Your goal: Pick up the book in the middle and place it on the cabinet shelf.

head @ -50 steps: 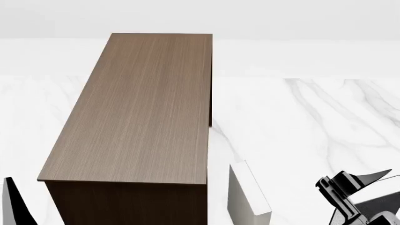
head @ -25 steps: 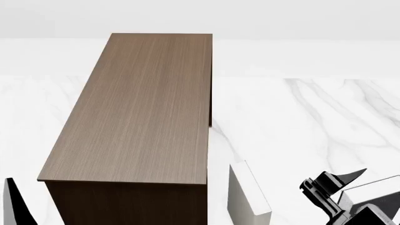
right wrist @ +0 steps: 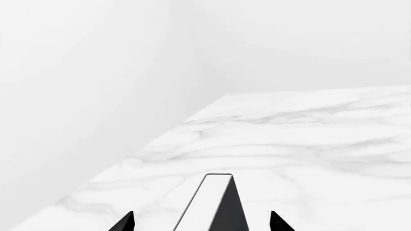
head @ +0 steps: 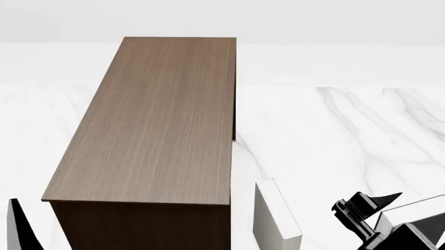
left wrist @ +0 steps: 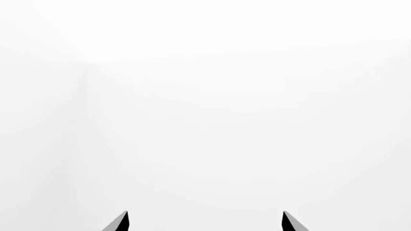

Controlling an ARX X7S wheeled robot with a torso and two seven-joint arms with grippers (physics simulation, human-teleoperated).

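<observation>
The cabinet shelf [head: 156, 120] is a large dark brown wood-grain box with a long flat top, at centre-left of the head view. The book, with a dark grey cover and white page edges, stands on its edge at the lower right of the head view [head: 417, 204]. In the right wrist view the book [right wrist: 228, 209] lies between my right gripper's [right wrist: 200, 222] tips, with a gap on each side. That gripper [head: 372, 204] is open. My left gripper [left wrist: 204, 222] is open and empty, facing blank white. One of its fingers [head: 15, 224] shows at the lower left.
A pale grey-white book [head: 276, 216] stands on edge just right of the cabinet's near corner, left of my right gripper. The white marble tabletop [head: 334, 135] stretches to the right of the cabinet. A white wall lies behind.
My right gripper has moved left and slightly down, closer to the pale book, and now sits over the dark book's end. The cabinet and pale book have not moved.
</observation>
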